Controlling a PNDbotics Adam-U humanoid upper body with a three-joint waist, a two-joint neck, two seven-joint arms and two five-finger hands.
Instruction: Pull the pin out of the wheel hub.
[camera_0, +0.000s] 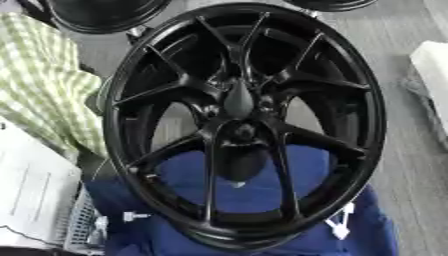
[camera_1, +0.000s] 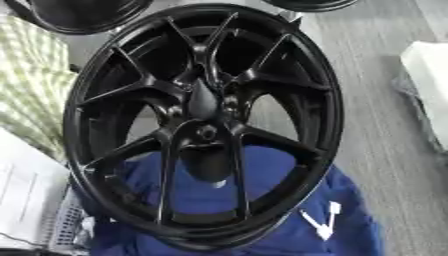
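A black multi-spoke wheel hub (camera_0: 245, 125) fills the middle of both eye views, lying on a blue cloth (camera_0: 254, 192). A dark tapered pin (camera_0: 238, 100) stands at its centre, just above the round centre bore (camera_0: 242, 132), and its lower end merges with the dark spokes. Neither of my hands shows in either view, and nothing touches the pin or the rim.
A green-and-white checked cloth (camera_0: 44, 85) lies to the left, with white paper (camera_0: 31, 190) below it. Other black rims (camera_0: 105, 12) sit at the top edge. A white block (camera_0: 433, 70) is on the grey floor at right. A small white part (camera_0: 133, 216) lies by the rim's lower left.
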